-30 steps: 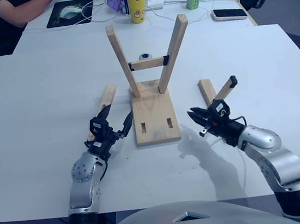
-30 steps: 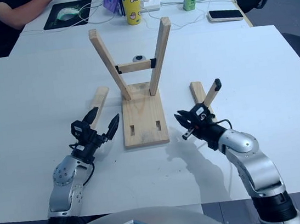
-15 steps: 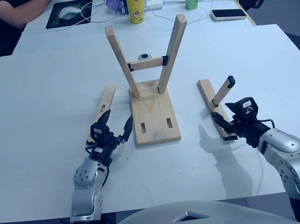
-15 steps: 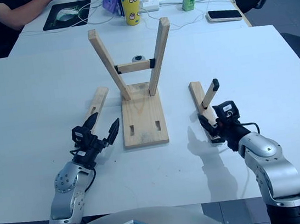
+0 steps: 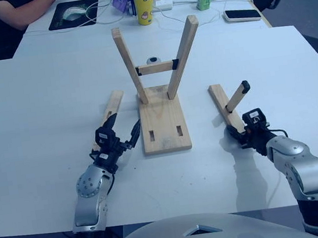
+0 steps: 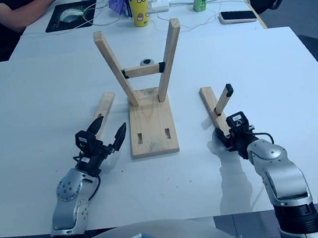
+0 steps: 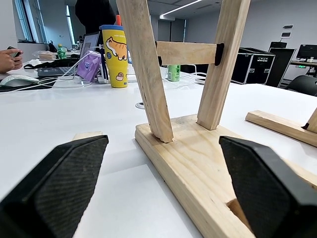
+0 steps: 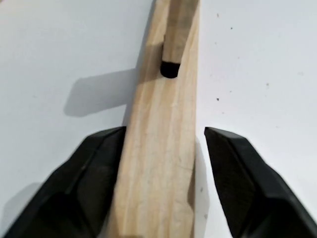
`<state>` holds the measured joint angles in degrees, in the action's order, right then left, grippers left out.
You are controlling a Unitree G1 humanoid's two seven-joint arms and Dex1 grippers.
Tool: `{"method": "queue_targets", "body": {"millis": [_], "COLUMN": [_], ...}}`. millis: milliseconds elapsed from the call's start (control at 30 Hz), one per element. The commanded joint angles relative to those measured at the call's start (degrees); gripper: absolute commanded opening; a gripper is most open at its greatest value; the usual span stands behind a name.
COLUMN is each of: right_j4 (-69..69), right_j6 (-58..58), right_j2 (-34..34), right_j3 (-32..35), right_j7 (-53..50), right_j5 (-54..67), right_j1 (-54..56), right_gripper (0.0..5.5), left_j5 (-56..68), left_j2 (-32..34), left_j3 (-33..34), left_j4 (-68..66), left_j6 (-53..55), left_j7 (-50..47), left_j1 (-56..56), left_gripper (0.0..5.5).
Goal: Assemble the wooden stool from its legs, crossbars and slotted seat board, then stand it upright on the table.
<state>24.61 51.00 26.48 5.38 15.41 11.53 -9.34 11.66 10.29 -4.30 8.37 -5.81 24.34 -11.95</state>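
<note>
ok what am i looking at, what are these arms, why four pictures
A humanoid robot with two arms, each ending in a two-finger tool. Two pictures come from its head, looking down at a table; two from cameras on its wrists. On it lies a seat board with two legs joined by a crossbar standing on it, a loose leg to its left, and a second leg with a crossbar stub to its right. Nothing is held: the left tool is open beside the board, the right tool open astride that second leg.
</note>
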Motion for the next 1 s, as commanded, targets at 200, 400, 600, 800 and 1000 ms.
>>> {"method": "queue_targets", "body": {"millis": [200,400,600,800,1000], "right_j4": [-2.08,-6.56,-5.94,-2.02,-0.98], "right_j6": [4.56,-9.44,-12.37,-5.19,3.95], "right_j2": [-1.33,-7.15,-11.57,-10.16,-4.53], "right_j3": [0.68,10.85,15.81,18.60,15.22], "right_j7": [-1.18,-4.89,0.63,5.54,12.31], "right_j5": [0.00,3.43,18.61,37.82,51.36], "right_j1": [1.09,11.87,24.15,27.17,25.57], "right_gripper": [2.07,2.07,2.07,2.07,2.07], "left_j5": [-2.46,-0.98,4.82,11.34,19.55], "left_j2": [1.42,1.36,2.25,3.77,4.83], "left_j3": [0.45,1.30,2.87,4.81,6.77], "left_j4": [-0.09,0.02,1.55,3.56,4.38], "left_j6": [2.71,6.16,11.13,17.29,24.64], "left_j7": [-1.72,-1.70,1.39,4.51,8.03], "left_j1": [1.88,4.54,8.12,10.77,12.39], "left_gripper": [4.16,4.16,4.16,4.16,4.16]}}
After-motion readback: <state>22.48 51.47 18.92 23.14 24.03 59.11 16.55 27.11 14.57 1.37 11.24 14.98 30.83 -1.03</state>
